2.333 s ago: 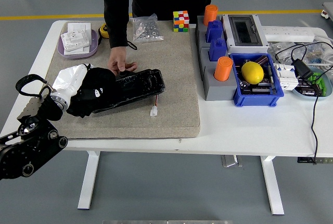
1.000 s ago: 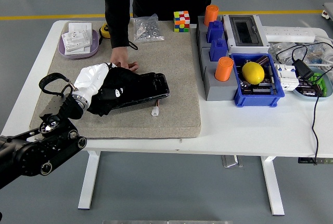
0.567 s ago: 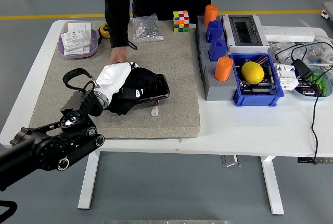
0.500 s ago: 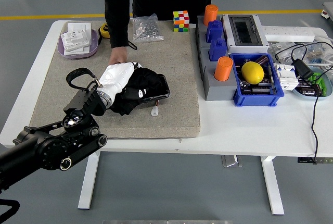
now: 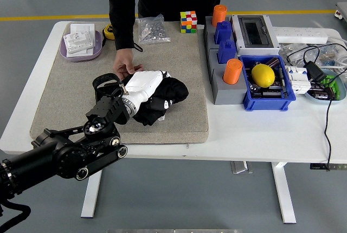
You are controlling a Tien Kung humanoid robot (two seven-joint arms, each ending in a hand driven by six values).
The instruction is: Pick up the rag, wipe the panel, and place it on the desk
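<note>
- Since the earlier frames the left arm has swept from the table's left edge rightward across the mat, and the black rag (image 5: 162, 98) bunched under it has travelled along with it, now covering the panel almost wholly.
- Left hand (image 5: 142, 84), pale and glove-like, lies on top of the rag, pressed down on it; its fingers are curled over the cloth and clamped on it.
- Black rag sits heaped near the middle of the grey mat (image 5: 70, 89), spilling to the right and toward the near edge from beneath the hand.
- Of the panel itself hardly anything can be made out under the cloth.
- Person's hand (image 5: 126, 69), from the far side, rests on the mat just beside the robot's hand, holding the panel's far edge.
- Right arm is out of sight.
- Elsewhere on the white table (image 5: 260, 130): a purple tray (image 5: 81, 52) of white parts at far left, a bag of small hardware (image 5: 150, 29), a colour cube (image 5: 188, 21), and a blue bin (image 5: 268, 93) holding a lemon (image 5: 263, 74) to the right.
</note>
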